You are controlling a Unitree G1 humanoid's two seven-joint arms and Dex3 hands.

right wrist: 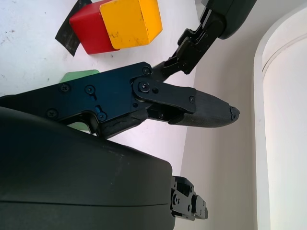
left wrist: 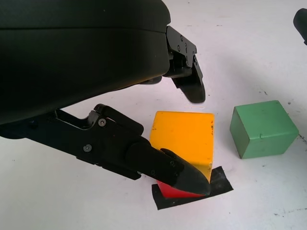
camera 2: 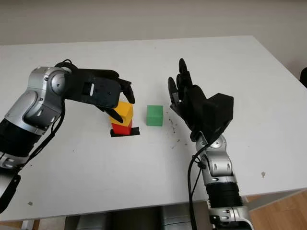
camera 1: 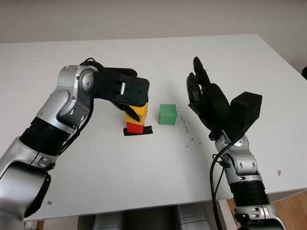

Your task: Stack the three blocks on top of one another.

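A yellow block (camera 1: 139, 112) sits a little askew on a red block (camera 1: 135, 127), which stands on a black tape mark (camera 1: 146, 131) at the table's middle. My left hand (camera 2: 125, 103) hovers over this pair. One finger (left wrist: 182, 175) crosses in front of the yellow block, and another finger (left wrist: 194, 88) stands apart beyond it, so the hand is open around the block. The green block (camera 1: 168, 114) lies on the table just right of the stack. My right hand (camera 1: 199, 91) is open and raised upright, to the right of the green block.
The white table (camera 1: 120, 177) reaches to its front edge near me and its right edge (camera 1: 288, 62) at the far right. A few dark specks (camera 1: 189, 141) mark the surface near the green block.
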